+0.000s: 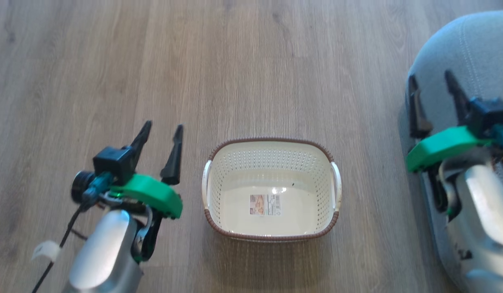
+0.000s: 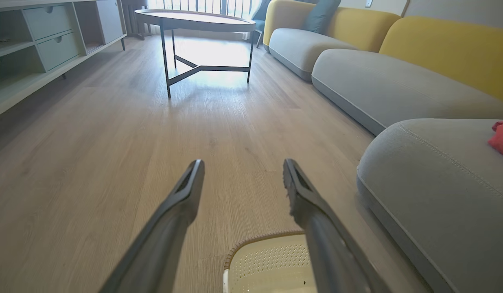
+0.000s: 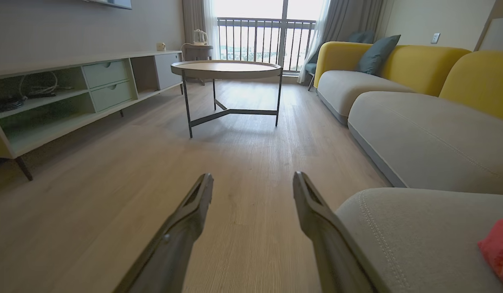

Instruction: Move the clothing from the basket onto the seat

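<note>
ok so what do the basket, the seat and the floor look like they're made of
The basket: likely cream plastic, glossy, with rows of punched holes; its brown rim looks woven, probably moulded. The seat: grey matt upholstery fabric with pale stitching lines. The floor: wood-look planks with visible grain and seams; real wood or laminate, cannot tell.

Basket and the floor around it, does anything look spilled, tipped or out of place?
Nothing stands out. The basket sits upright on the floor, empty apart from its label sticker, and red clothing lies on the grey seat. The left pincer and right pincer hang open, empty.
</note>
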